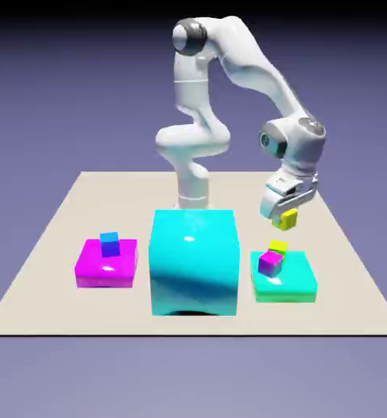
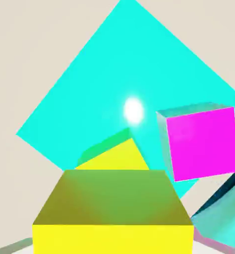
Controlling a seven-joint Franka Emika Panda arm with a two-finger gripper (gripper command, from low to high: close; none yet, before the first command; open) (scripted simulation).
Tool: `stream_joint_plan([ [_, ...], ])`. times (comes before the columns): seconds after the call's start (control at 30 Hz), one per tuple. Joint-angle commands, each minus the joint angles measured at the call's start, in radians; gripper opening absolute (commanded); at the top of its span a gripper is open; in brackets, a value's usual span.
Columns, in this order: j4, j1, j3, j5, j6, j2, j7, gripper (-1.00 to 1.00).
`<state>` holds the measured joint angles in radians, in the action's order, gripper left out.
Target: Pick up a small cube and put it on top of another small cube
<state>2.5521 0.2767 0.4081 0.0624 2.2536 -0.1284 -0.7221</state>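
A: Hanging above the flat cyan slab [image 1: 285,286], the gripper [image 1: 286,214] has its jaws clamped on the small cube [image 1: 289,218], bright yellow and plain.

B: What's on the slab?

A: A second yellow cube [image 1: 278,246] with a magenta cube [image 1: 270,262] just beside it.

B: Room around?

A: Open bench [image 1: 344,245] on the exterior view's right; the big cyan block [image 1: 193,260] stands left.

Yellow cube [image 1: 289,218] held aloft, second yellow cube [image 1: 278,246] on cyan slab [image 1: 299,286]
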Motion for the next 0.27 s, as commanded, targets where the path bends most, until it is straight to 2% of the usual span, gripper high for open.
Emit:
stream_joint_plan([
  [0.0, 0.015, 0.001, -0.001, -0.019, 0.044, 0.031, -0.014, -1.0],
  [0.1, 0.055, 0.003, -0.005, -0.06, 0.165, 0.118, -0.047, -1.0],
  [0.13, 0.055, 0.003, -0.005, -0.06, 0.165, 0.118, -0.047, 1.0],
  [0.23, 0.026, 0.001, -0.002, -0.031, 0.079, 0.056, -0.023, 1.0],
])
